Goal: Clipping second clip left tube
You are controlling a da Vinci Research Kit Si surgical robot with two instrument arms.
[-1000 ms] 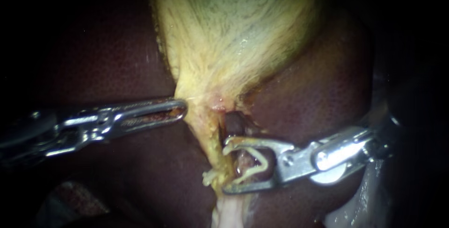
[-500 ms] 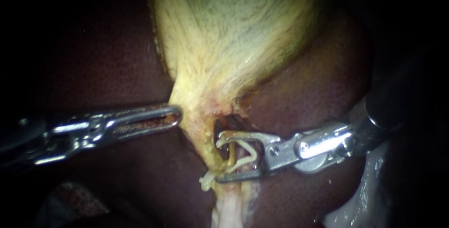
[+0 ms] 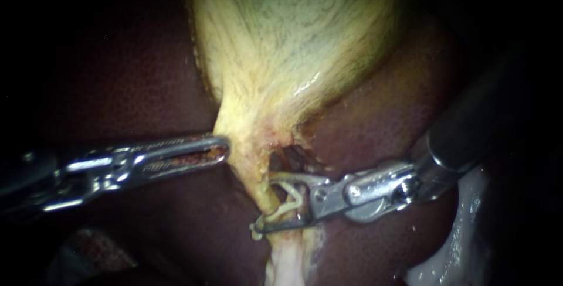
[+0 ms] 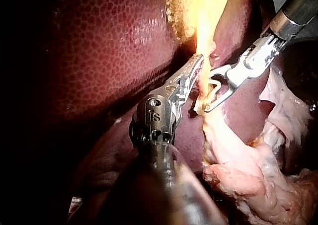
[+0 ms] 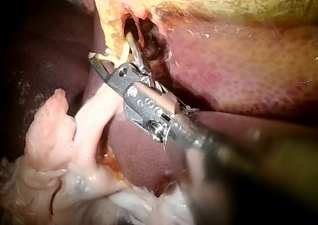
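Note:
The yellow gallbladder (image 3: pixel 293 40) narrows to a neck that runs down into a pale tube (image 3: pixel 261 186) over the dark liver (image 3: pixel 129 75). My right instrument (image 3: pixel 264 203) comes in from the right, its jaws still partly open around a pale clip (image 3: pixel 291 195) that straddles this tube below a small opening in the tissue. The right wrist view shows the same jaws (image 5: pixel 112 56) on either side of the tube. My left instrument (image 3: pixel 220 145) is shut on the gallbladder's neck at its left edge, pulling it sideways. In the left wrist view these jaws (image 4: pixel 198 68) pinch the yellow strand.
Pale fatty tissue (image 3: pixel 446 262) lies at the lower right, and a whitish strand (image 3: pixel 285 259) continues down from the tube. The liver surrounds the working spot on both sides. More loose pale tissue (image 5: pixel 59 135) lies beside my right instrument's jaws.
My right instrument has slid left over the tube, and its jaws have narrowed, squeezing the clip. The left instrument has barely moved.

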